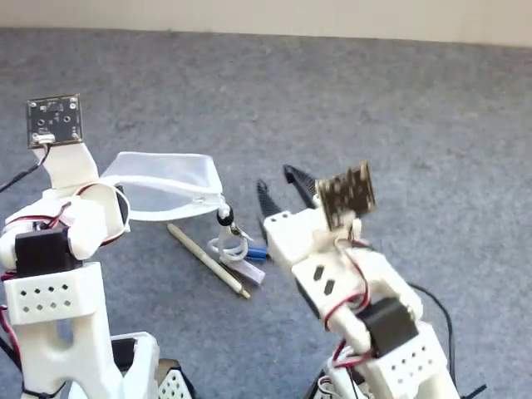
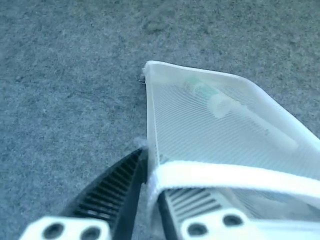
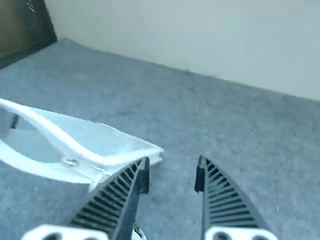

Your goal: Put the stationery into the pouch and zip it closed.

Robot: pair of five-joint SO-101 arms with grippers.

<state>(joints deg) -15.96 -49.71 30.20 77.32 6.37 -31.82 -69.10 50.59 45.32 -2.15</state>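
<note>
The white mesh pouch (image 1: 166, 187) is held off the grey table by its left end, its mouth facing the right arm. My left gripper (image 2: 147, 176) is shut on the pouch's rim (image 2: 210, 172). A pale pen-like item (image 2: 240, 114) shows through the mesh. My right gripper (image 1: 281, 189) is open, just right of the pouch's zip end, with nothing between its fingers; in the right wrist view the pouch (image 3: 75, 145) lies beside one finger (image 3: 134, 182). On the table below the pouch lie a wooden pencil (image 1: 208, 260), a white looped piece (image 1: 229, 247) and a blue item (image 1: 256, 252).
Grey carpet-like table surface (image 1: 399, 125) stretches open behind and to the right. A pale wall (image 3: 200, 35) bounds the far edge. The arms' white bases (image 1: 58, 332) stand at the near edge, with cables by the right base.
</note>
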